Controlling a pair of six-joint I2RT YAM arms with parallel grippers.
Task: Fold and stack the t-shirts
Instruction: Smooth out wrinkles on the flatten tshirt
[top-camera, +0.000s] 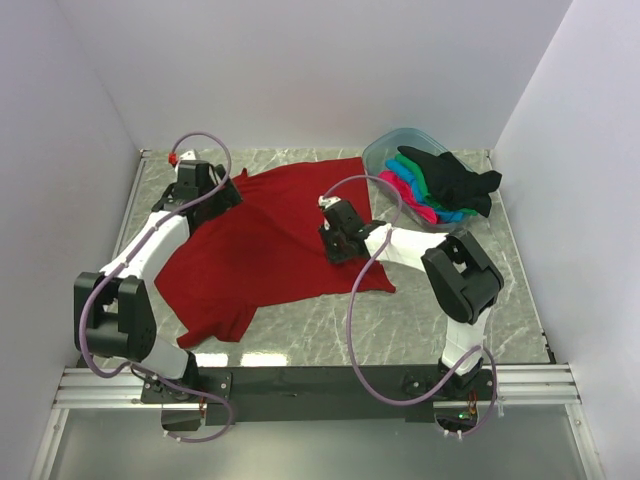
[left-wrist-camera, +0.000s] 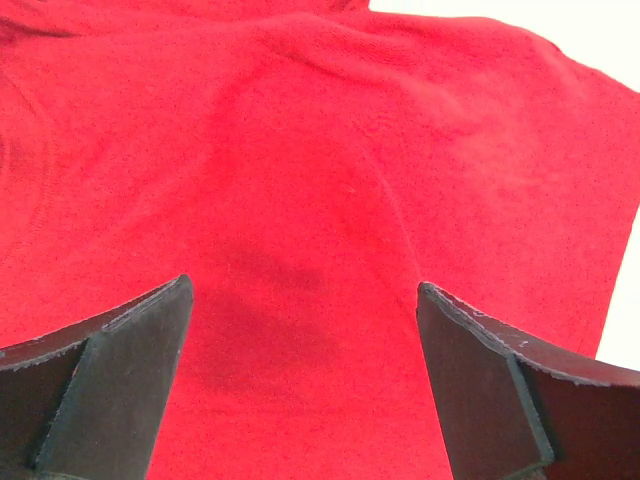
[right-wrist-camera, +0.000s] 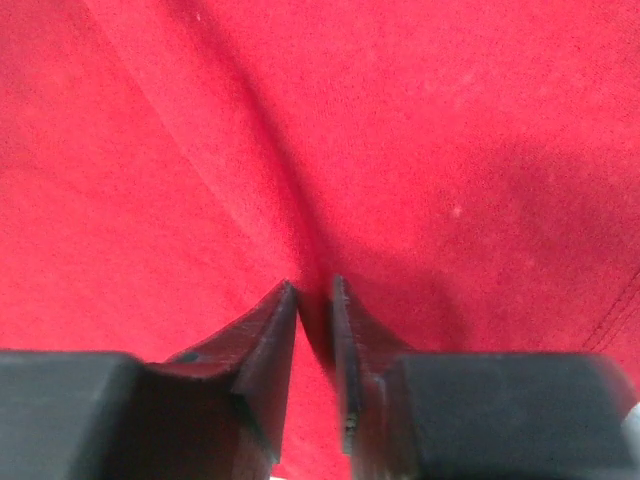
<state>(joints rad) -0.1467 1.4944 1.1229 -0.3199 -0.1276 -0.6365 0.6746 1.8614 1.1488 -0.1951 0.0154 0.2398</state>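
Note:
A dark red t-shirt (top-camera: 260, 245) lies spread and rumpled on the marble table. My left gripper (top-camera: 222, 192) is open well above its far left part, and the cloth fills the left wrist view (left-wrist-camera: 300, 200) between the spread fingers. My right gripper (top-camera: 338, 245) is shut on a pinched ridge of the red shirt (right-wrist-camera: 315, 300) near its right side. The black t-shirt (top-camera: 455, 180) hangs over the rim of a clear tub (top-camera: 385, 150) at the back right, on top of the green (top-camera: 412, 180), bright blue (top-camera: 448, 215) and hot pink (top-camera: 400, 192) shirts.
White walls close in the table at the back and both sides. The black rail (top-camera: 320, 385) with the arm bases runs along the near edge. Bare marble (top-camera: 400, 320) shows in front of the shirt.

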